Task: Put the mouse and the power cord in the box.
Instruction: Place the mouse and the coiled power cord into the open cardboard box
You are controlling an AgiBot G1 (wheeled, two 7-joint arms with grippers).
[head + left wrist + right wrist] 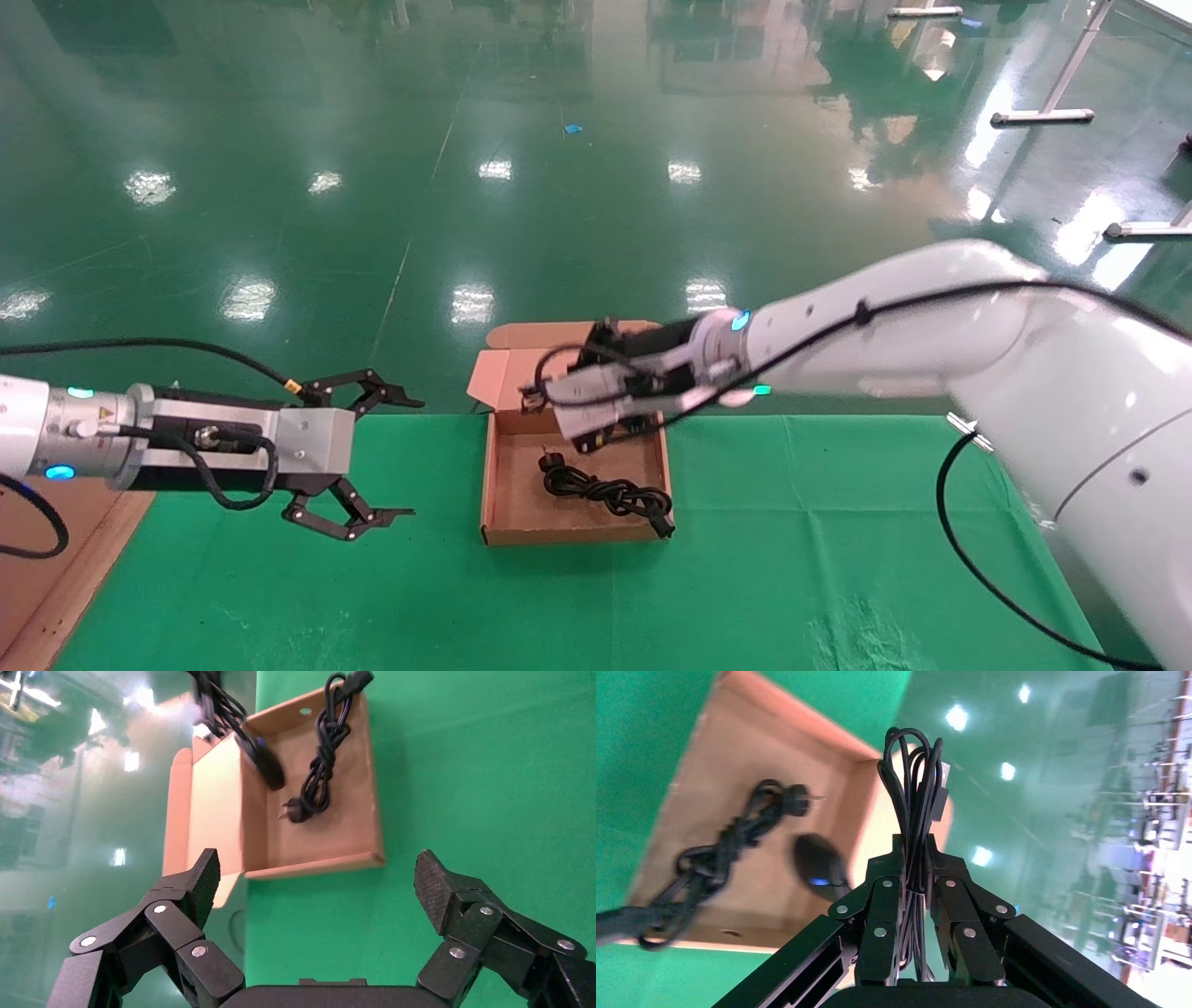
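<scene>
Right gripper (pixel 916 881) over the box (pixel 494 485), pinching the mouse's bundled cable (pixel 914 790), mouse (pixel 817 867) dangling inside beside the power cord (pixel 605 492), left gripper (pixel 391 457) spread wide, hovering left of the box

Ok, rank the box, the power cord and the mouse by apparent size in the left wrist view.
1. The box, clearly largest.
2. The power cord, bundled inside the box.
3. The mouse, smallest, hanging in the box by its cable from the right hand; it looks blurred, so its outline is rough.
</scene>
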